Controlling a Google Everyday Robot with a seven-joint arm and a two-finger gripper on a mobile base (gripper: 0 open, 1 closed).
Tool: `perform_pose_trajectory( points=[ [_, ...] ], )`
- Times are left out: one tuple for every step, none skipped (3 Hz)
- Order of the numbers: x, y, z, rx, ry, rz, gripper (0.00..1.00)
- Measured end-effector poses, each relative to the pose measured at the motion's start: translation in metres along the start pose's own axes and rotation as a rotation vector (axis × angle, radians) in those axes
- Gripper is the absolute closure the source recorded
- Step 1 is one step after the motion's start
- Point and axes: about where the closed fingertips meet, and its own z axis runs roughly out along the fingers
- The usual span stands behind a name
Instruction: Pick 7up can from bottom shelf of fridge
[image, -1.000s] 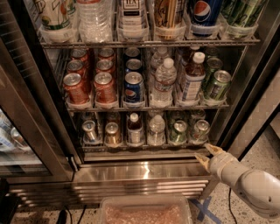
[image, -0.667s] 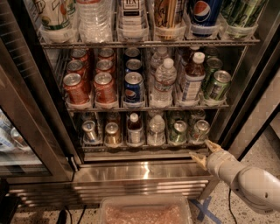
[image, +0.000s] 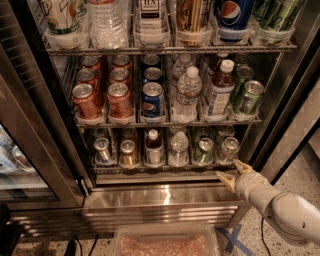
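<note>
Now doing: the reach toward the 7up can (image: 229, 148), as I judge it; nothing is gripped yet.
Gripper: the gripper (image: 234, 173) hangs outside the fridge (image: 160, 197), just below and off the right end of the bottom shelf (image: 150, 169), its two pale fingers spread apart and empty.
Target spot: front of the rightmost lane of the bottom shelf, standing upright. A second green can (image: 204, 150) stands in the next lane to its left on that shelf.
Target look: small green can with a silver top and pull tab facing the camera, body partly in shadow, label not readable.
Neighbours: a water bottle (image: 178, 149) stands further left along the bottom shelf, past the second green can.
Approach advice: raise the gripper to the bottom shelf's height and enter level, since the rack above the bottom shelf leaves little headroom.
Grip advice: hold the fingers wide until one sits on each side of the can, then close on the middle of the body.
Risk: one finger must pass between the can and the frame at the bottom shelf's right end. A skewed entry would likely push the can back down its lane or knock the neighbour.
</note>
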Motion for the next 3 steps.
perform_pose_trajectory(
  points=[
    [0.0,-0.009,0.007,0.06,-0.064,0.067,0.36],
    [0.001,-0.016,0.013,0.109,-0.11,0.121,0.36],
    [0.001,-0.022,0.016,0.146,-0.144,0.157,0.36]
  ],
)
